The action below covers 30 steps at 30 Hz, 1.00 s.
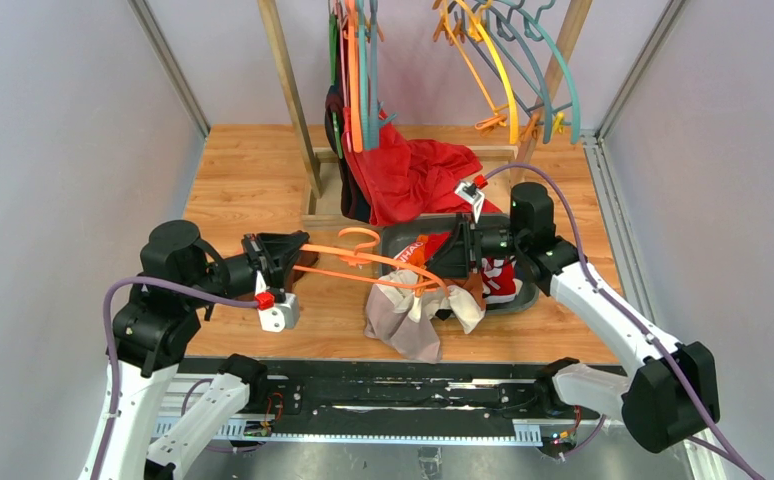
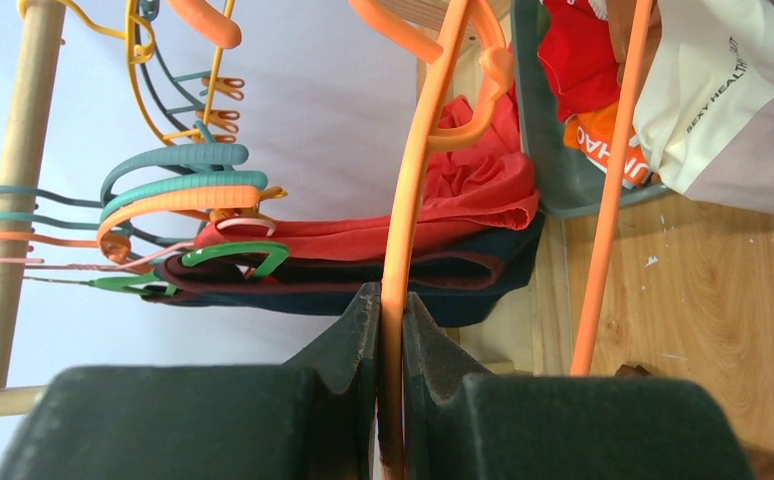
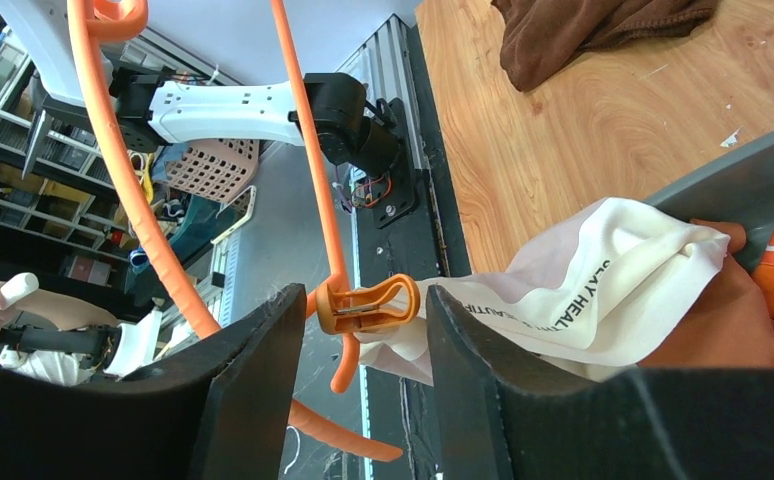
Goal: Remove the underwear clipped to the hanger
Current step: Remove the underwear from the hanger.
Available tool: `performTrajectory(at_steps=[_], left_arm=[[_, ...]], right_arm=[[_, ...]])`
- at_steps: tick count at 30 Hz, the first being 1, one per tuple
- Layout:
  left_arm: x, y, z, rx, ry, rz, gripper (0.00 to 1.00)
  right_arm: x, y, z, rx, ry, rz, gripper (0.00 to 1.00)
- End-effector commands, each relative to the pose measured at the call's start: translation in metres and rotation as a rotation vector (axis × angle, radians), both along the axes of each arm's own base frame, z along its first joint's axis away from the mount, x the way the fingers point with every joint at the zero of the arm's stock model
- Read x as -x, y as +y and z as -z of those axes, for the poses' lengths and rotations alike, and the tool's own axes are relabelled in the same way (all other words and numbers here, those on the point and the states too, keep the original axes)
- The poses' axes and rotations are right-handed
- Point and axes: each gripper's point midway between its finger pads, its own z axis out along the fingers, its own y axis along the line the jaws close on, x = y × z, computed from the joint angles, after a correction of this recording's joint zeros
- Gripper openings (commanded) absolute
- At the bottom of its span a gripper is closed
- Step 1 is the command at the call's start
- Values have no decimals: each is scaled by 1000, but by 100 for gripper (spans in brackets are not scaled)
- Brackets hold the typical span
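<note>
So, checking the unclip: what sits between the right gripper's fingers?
The hanger's orange clip, clipped on the pale briefs, as the right wrist view shows.

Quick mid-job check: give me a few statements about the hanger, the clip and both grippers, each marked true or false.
1. The left gripper is shut on the orange hanger. True.
2. The right gripper has clamped the clip. False: its jaws stand open on either side of the clip.
3. The pale underwear is clipped to the hanger. True.
4. The hanger hangs on the rack. False: the left gripper holds it out over the table, away from the rack.
</note>
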Motion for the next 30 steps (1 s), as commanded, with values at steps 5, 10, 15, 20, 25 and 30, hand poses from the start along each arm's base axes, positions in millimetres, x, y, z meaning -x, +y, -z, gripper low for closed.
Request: performTrajectory(at_steps=[5,10,15,20,25,30], left_arm=[[-5,-2,-9,-1,-71,9,0],[-9,0,-9,-10,-87,-7,0],[-15,2,-6,-19,-97,-28,0],[-17,2,-6,-18,-102,-30,0],[-18,2,-7,-18,-103,-36,0],[-20,4,-6,-21,-102,-51,0]], right_arm=[[4,4,1,-7,12,-33,51],[6,5,0,-14,18,-44,48],[7,5,-4,-24,18,-51,44],[8,6,-6,-28,10,-59,40],[7,6,-7,-27,1,-56,35],[7,6,-7,-20,-11,-56,26]])
